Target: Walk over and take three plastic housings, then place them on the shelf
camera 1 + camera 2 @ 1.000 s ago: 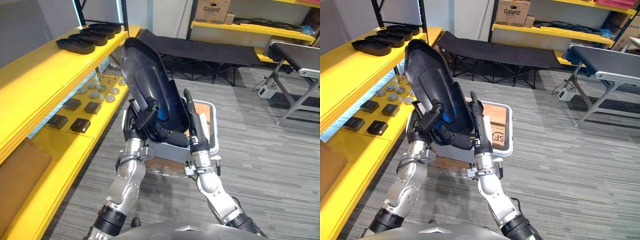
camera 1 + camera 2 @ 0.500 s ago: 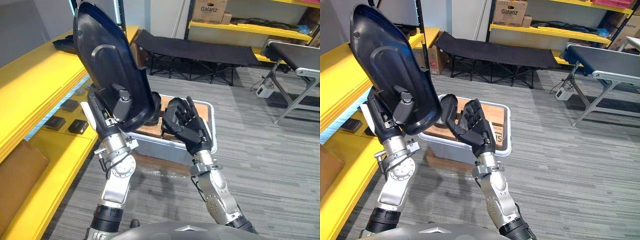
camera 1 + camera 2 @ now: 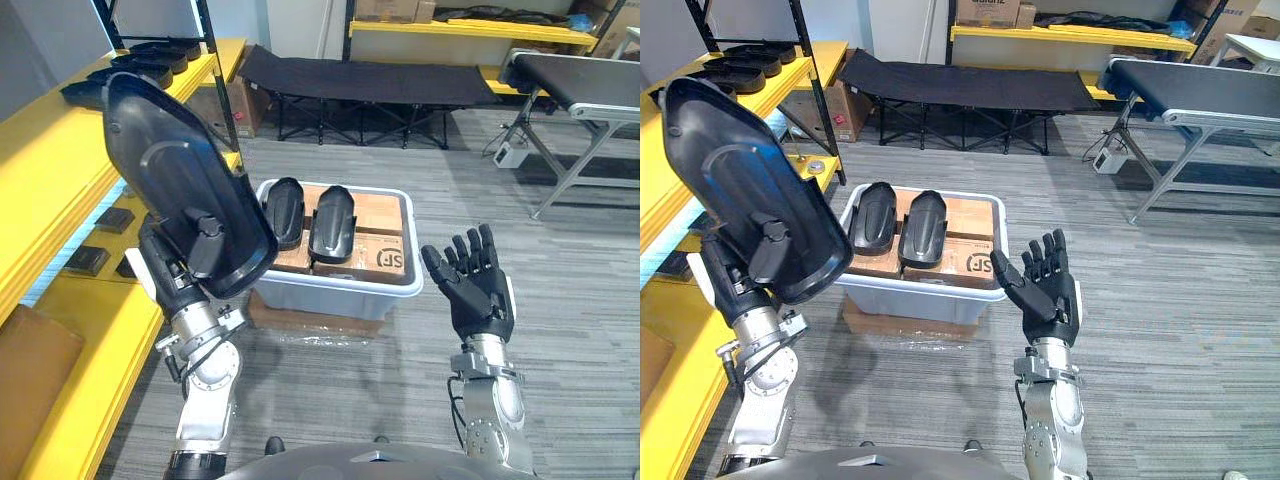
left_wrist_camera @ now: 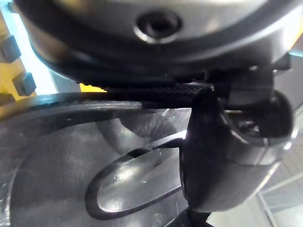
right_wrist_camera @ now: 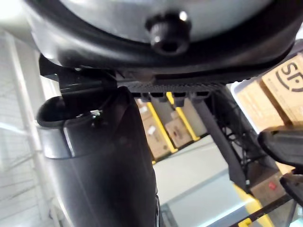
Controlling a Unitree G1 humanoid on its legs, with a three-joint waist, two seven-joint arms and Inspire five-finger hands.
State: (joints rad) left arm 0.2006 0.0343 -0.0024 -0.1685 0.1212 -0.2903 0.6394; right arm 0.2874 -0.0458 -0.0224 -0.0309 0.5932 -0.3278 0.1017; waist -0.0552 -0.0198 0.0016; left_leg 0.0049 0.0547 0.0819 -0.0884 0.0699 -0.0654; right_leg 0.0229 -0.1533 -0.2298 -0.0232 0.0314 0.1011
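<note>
My left hand [image 3: 172,272] is shut on a large black plastic housing [image 3: 175,180], held upright and tilted above the edge of the yellow shelf [image 3: 60,170]. Its thumb [image 4: 222,161] presses on the housing's glossy face [image 4: 66,161]. Two more black housings [image 3: 285,210] [image 3: 330,222] lie side by side on cardboard boxes in a white bin [image 3: 335,292] straight ahead. To the right of the bin my right hand [image 3: 475,290] is raised, open and holding nothing. Several housings [image 3: 140,65] lie in a row on the shelf's upper level.
Small black parts [image 3: 115,220] and a brown cardboard sheet [image 3: 30,360] lie on the lower yellow shelf level. A black folding cot [image 3: 360,80] stands behind the bin. A conveyor table [image 3: 580,85] stands on metal legs at the right, on grey floor.
My right hand has let go of the housing and moved off to the right, open. My left hand carries the housing alone, further left. The two housings in the bin have come into sight.
</note>
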